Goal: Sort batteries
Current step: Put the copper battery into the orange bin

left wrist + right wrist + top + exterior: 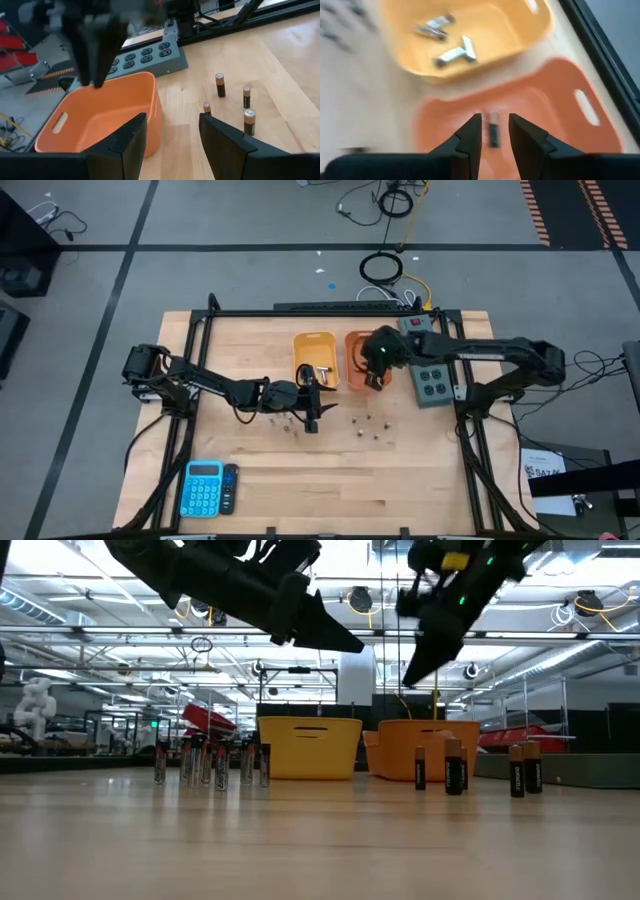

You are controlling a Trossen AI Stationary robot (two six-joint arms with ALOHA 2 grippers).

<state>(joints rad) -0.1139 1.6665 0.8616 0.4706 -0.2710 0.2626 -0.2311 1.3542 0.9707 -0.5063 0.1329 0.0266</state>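
Observation:
My left gripper (pixel 311 418) (pixel 172 121) hangs open above the table, just in front of the yellow bin (pixel 315 358), touching nothing. My right gripper (pixel 375 378) (pixel 495 120) is open above the orange bin (pixel 358 350) (pixel 540 110). A dark battery (pixel 493 134) shows inside that bin, in the gap between its fingers. Silvery batteries (pixel 447 47) lie in the yellow bin. More silvery batteries (pixel 210 762) stand upright on the table's left part. Dark copper-topped batteries (pixel 455 768) (pixel 220 85) stand to the right.
A grey power strip (pixel 430 380) lies right of the orange bin. A blue calculator (pixel 203 488) and a dark remote (pixel 229 485) sit near the table's near left corner. Black frame rails (pixel 195 345) run along the table's sides.

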